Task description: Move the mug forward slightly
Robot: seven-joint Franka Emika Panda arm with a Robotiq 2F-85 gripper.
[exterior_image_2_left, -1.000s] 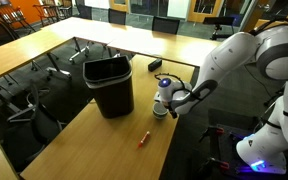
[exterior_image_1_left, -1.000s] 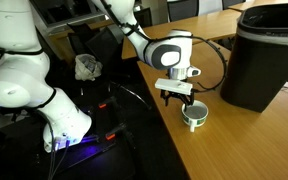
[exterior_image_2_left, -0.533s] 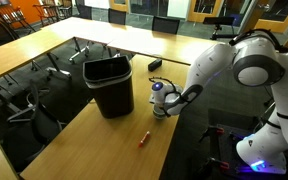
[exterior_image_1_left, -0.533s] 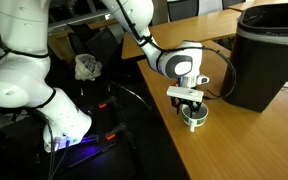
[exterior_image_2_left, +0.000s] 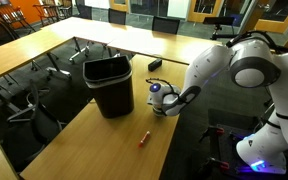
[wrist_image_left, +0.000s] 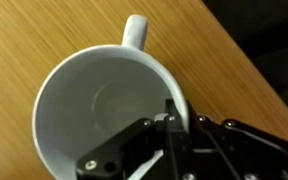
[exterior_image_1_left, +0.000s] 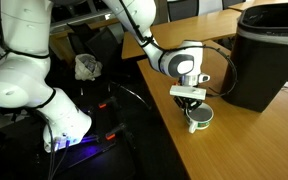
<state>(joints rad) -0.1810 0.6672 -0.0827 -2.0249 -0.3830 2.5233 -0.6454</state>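
Note:
The white mug (wrist_image_left: 94, 105) fills the wrist view, with its white inside showing and its small handle (wrist_image_left: 135, 30) pointing up. My gripper (wrist_image_left: 176, 112) is shut on the mug's rim, one finger inside the wall and one outside. In both exterior views the gripper (exterior_image_1_left: 191, 100) (exterior_image_2_left: 157, 98) points down onto the mug (exterior_image_1_left: 199, 121) (exterior_image_2_left: 160, 111), which stands on the wooden table (exterior_image_1_left: 169, 140) near its edge. The gripper hides most of the mug in an exterior view (exterior_image_2_left: 160, 111).
A big black bin (exterior_image_1_left: 264, 55) (exterior_image_2_left: 110, 85) stands on the table close beside the mug. A thin red-orange pen (exterior_image_2_left: 142, 137) lies on the table nearer the camera. The table edge (exterior_image_1_left: 162, 110) drops off beside the mug. A small black device (exterior_image_2_left: 155, 64) lies farther back.
The gripper came down over the mug and its jaws went from open to shut on the rim. The mug has shifted slightly.

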